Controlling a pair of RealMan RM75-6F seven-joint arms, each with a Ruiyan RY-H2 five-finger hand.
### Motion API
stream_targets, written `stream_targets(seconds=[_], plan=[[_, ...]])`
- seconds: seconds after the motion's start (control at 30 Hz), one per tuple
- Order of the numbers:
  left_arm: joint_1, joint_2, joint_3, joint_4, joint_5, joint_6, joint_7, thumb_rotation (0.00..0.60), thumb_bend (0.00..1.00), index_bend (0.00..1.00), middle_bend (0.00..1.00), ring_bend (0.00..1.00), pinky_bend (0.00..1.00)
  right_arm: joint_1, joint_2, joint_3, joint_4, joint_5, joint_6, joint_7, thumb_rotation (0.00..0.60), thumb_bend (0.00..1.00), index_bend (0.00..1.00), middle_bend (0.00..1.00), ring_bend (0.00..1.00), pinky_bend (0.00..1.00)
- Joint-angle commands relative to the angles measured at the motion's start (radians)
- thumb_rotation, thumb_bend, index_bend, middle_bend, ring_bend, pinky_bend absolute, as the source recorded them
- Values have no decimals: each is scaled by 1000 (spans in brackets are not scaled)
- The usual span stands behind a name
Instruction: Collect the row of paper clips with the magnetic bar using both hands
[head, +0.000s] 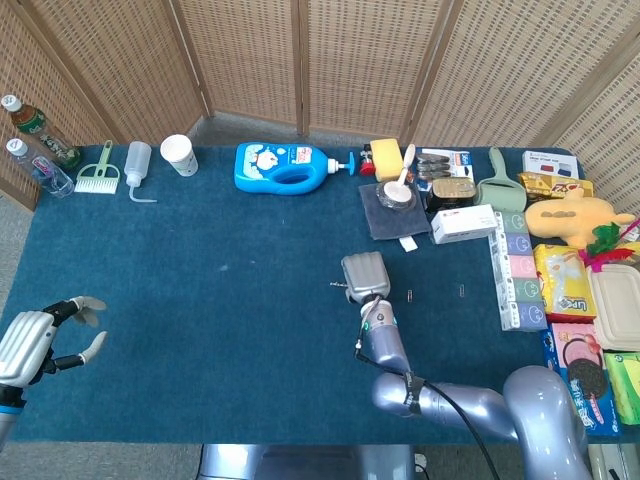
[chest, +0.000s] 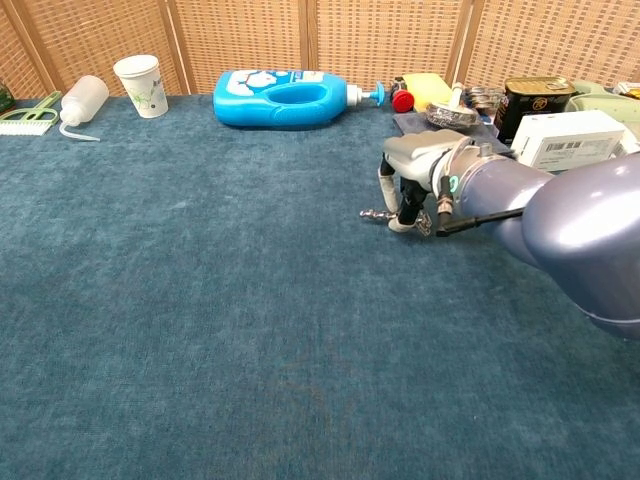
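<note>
My right robot hand (chest: 412, 190) grips the magnetic bar (chest: 380, 214) low over the bench (chest: 200, 330), so dragging carelessly could scatter the remaining paper clips (head: 410, 294) (left robot hand (head: 40, 340) idles wide).

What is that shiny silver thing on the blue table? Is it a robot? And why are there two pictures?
Yes, it is a robot with two arms, and each arm ends in a hand with fingers. Both pictures show the same moment. One camera looks down from the robot's head, the other looks out from its chest, low over the blue table.

The right hand reaches to the middle of the table. Its fingers are curled down around a small bar, a magnet, with little metal bits stuck to it. I think those are paper clips. Two more paper clips lie on the cloth to the right.

The left hand waits at the table's near left corner, holding nothing.

Along the back are a blue bottle, a paper cup and a little brush. Boxes and snacks are piled on the right.
</note>
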Motion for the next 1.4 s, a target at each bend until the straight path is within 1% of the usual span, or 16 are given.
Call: stream_targets(seconds=[0.03,0.27,0.53,0.9,1.4], plan=[[-1,-1,-1,1,0,-1,-2,352,316,341,511,472,917,-5,20,4,-21,-3,17,-6,600,430,651,849,916,1000],[-8,-7,-3,-1,3,-7,3,352,316,341,511,472,917,-27,77,5,-81,0,55,-17,600,430,647,848,916,1000],[-16,-11,-4,-13,10,-15,16,355,315,341,511,472,917,-77,125,-20,-117,3,73,10,600,431,645,848,915,1000],[-15,-8,-1,-25,13,-11,28,352,316,341,511,472,917,-131,155,-40,-108,-2,57,70,600,432,643,849,916,1000],[-10,1,3,-38,18,-1,36,348,315,341,510,472,917,-159,152,-49,-83,-5,39,101,600,434,650,849,916,1000]])
